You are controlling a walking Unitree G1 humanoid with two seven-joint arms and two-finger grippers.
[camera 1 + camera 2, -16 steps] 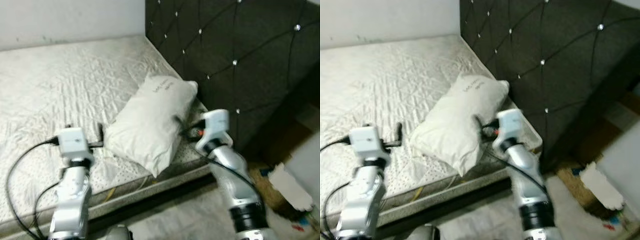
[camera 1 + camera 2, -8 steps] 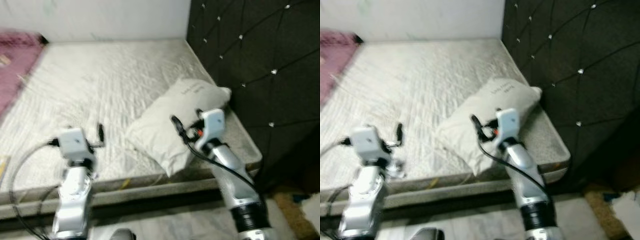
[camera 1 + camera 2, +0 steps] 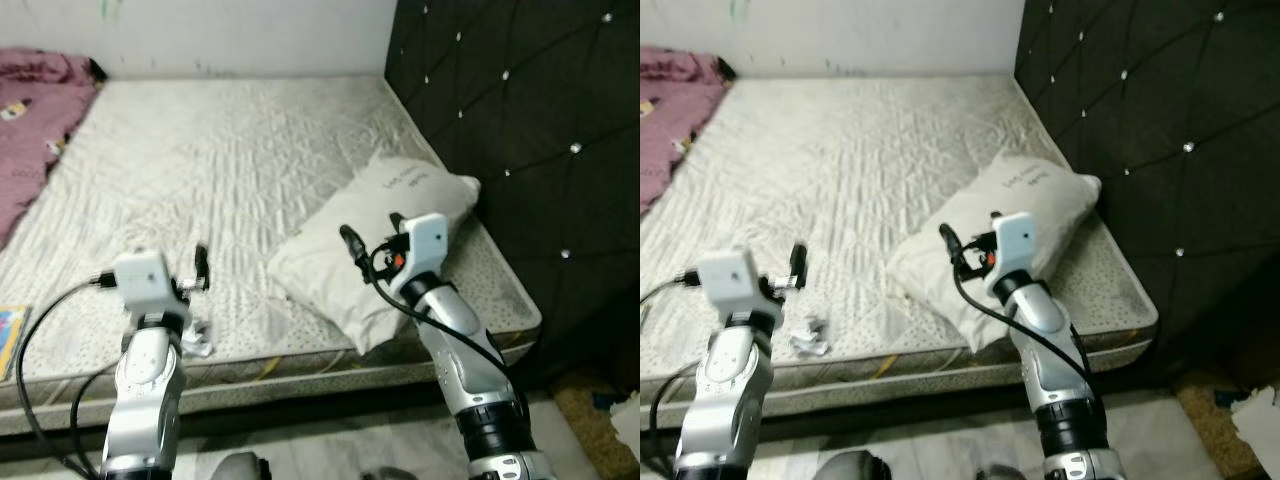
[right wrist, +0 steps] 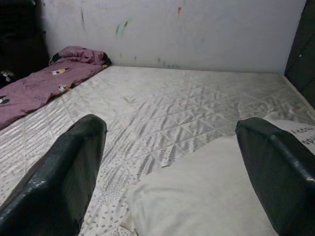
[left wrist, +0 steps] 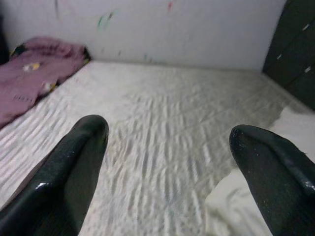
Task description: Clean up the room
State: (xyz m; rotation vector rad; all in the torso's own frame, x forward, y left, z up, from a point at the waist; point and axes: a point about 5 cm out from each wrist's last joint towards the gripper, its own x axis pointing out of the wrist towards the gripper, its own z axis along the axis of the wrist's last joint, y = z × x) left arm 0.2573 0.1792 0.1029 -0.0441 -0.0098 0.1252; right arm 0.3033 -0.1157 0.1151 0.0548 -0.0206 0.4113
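Note:
A white pillow (image 3: 415, 192) lies askew on the bare quilted mattress (image 3: 230, 150), against the dark tufted headboard (image 3: 520, 120). My right gripper (image 3: 372, 235) hovers open high up, well clear of the pillow; the right wrist view shows the pillow (image 4: 206, 191) below its spread fingers. My left gripper (image 3: 200, 268) is open over the mattress's front strip, to the left of the pillow. A small crumpled wrapper (image 3: 195, 337) lies on the mattress edge just below it. A purple blanket (image 3: 35, 130) is heaped at the far left of the bed.
A colourful flat item (image 3: 8, 335) lies at the mattress's left front edge. The white wall (image 3: 220, 35) runs behind the bed. Floor (image 3: 590, 410) with a bit of litter shows beyond the bed's right corner.
The whole view has swung left, so the purple blanket and more of the mattress came in. Both arms keep their raised pose with fingers spread; the pillow has not moved.

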